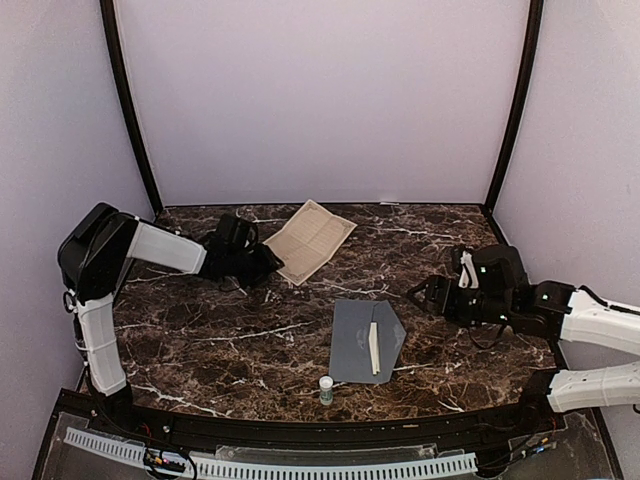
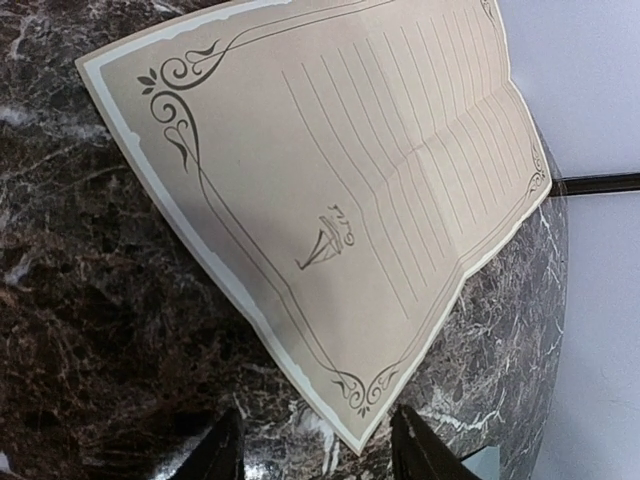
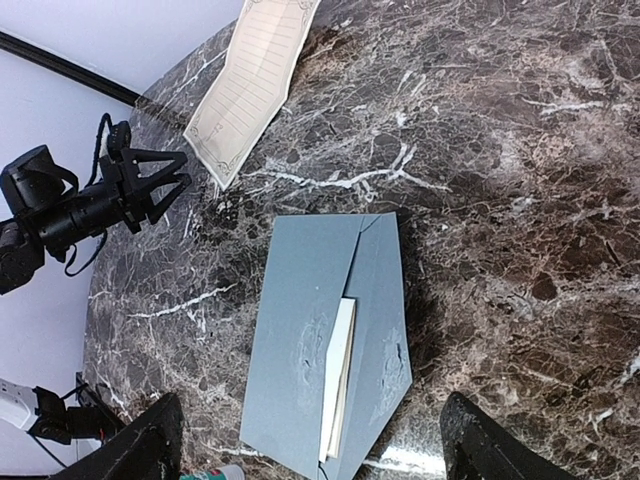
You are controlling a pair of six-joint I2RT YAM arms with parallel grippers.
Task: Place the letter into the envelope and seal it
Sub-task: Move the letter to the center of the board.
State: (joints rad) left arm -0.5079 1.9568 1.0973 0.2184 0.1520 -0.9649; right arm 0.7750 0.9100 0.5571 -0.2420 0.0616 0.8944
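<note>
Envelope [image 1: 352, 340]: slate-grey, flat, laid face-open at the near centre-right of the table [image 1: 200, 340]. Its triangular flap [image 1: 393, 335] is folded out to the right, with the point toward the right gripper [image 1: 420, 296]. A narrow cream strip [image 1: 374, 347] is seen along the flap fold, running near-to-far. Slight wrinkles are seen on the grey paper in the right wrist view.

A small white-and-green container [image 1: 326, 390] is stood just near of the envelope's near-left corner.

Letter [image 1: 311, 240]: tan, lined, with a scroll border and a creased centre, laid far centre, well apart from the envelope.

Left gripper [image 1: 272, 264]: fingers [image 2: 222, 452] are spread. The letter's near corner is framed between them and no contact is seen.

Right gripper: fingers are spread wide and nothing is pinched. It is held above the table, right of the envelope.

Surface: dark brown marble pattern with white veins. Room: pale lilac walls [image 1: 320, 100] are joined by black corner posts [image 1: 128, 110].
</note>
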